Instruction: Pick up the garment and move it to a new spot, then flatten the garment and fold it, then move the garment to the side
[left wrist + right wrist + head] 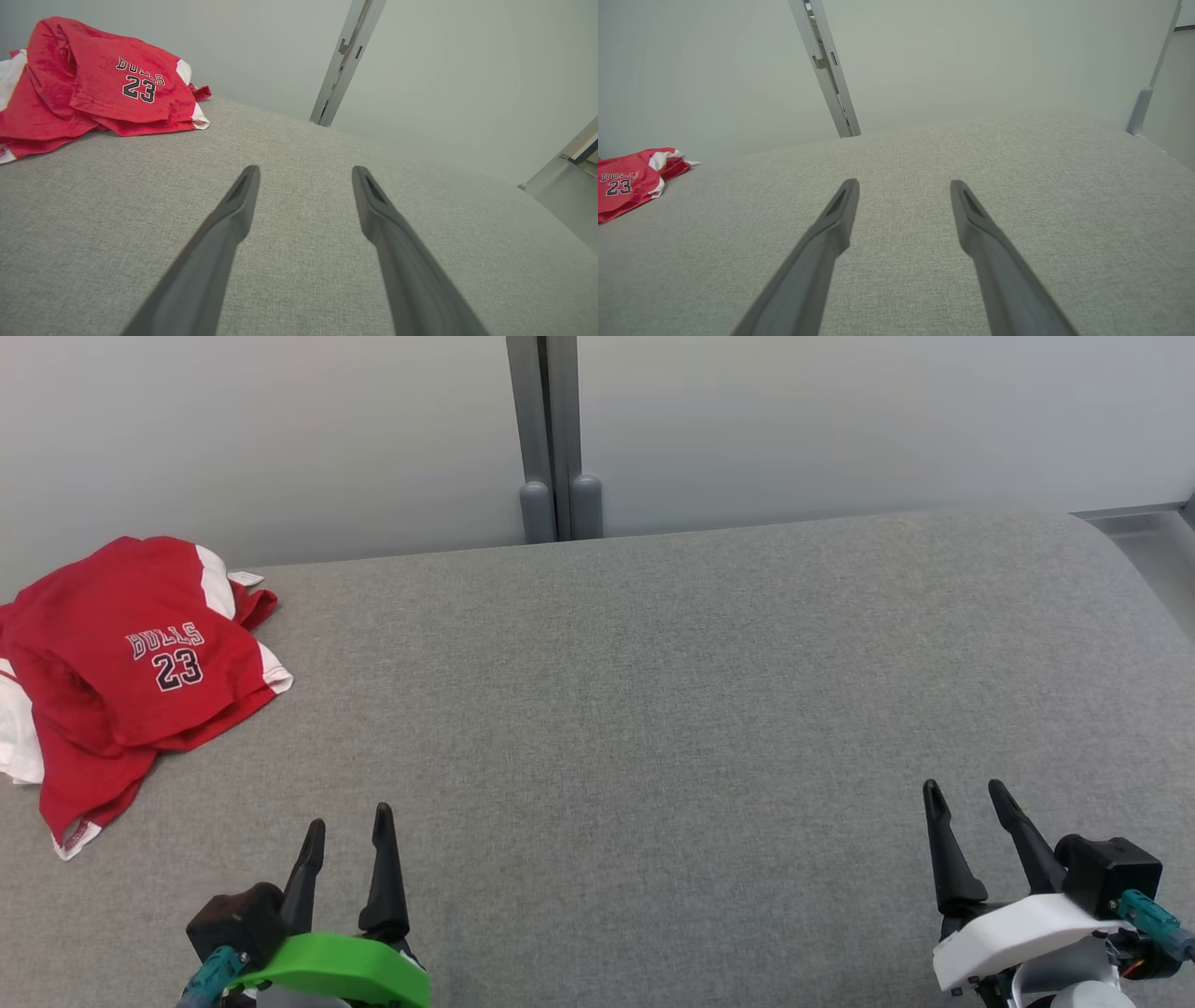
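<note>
Garment (140,653) far L, apart from L gripper (350,817), R gripper (963,786) (fingers (385,877) wide, empty)

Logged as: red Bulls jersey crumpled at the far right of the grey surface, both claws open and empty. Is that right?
No. The red Bulls jersey lies crumpled at the far left of the grey surface, not the right; the head view shows it. The left claw and right claw are open and empty.

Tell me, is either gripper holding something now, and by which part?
Nothing is held. The left gripper and the right gripper are both open over the grey surface; the red garment lies crumpled at the far left, touching neither.
</note>
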Controlling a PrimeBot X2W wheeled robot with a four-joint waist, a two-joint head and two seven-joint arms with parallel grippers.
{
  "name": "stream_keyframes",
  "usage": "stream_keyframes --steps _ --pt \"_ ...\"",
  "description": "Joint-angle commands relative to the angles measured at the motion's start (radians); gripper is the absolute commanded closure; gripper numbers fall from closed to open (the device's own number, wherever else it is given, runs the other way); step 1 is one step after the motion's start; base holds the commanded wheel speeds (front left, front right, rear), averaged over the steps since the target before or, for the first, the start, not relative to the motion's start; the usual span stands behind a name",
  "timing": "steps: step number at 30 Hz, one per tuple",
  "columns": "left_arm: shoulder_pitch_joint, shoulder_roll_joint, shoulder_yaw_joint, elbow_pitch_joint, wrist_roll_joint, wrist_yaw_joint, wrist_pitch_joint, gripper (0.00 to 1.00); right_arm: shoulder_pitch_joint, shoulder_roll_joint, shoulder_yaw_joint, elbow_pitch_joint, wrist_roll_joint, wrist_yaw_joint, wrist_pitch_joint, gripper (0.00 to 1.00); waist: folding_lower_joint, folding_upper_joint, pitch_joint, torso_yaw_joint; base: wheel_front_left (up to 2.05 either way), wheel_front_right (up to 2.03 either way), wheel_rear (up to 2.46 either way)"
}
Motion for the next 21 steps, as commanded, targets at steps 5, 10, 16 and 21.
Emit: stream_keyframes --steps 5,10,16,21 --pt "-0.009 0.008 -0.01 0.008 0.049 0.007 -0.017 0.0 0.005 -0.006 -0.005 -0.008 -0.066 0.0 -0.019 0.0 0.0 -0.0001 0.001 0.002 0.0 0.0 0.0" --pt "-0.015 0.008 -0.017 0.022 0.077 0.009 -0.028 0.0 0.003 -0.007 -0.003 -0.004 -0.107 0.0 -0.029 0.0 0.0 -0.0001 0.002 0.003 0.0 0.0 0.0" --pt "-0.016 0.008 -0.021 0.033 0.111 0.011 -0.039 0.0 0.004 -0.007 0.004 -0.005 -0.15 0.0 -0.04 0.0 0.0 -0.0001 0.002 0.004 0.0 0.0 0.0" --pt "-0.015 0.009 -0.022 0.037 0.139 0.016 -0.049 0.0 0.006 -0.007 0.006 -0.004 -0.184 0.0 -0.049 0.0 0.0 -0.0001 0.002 0.005 0.0 0.0 0.0"
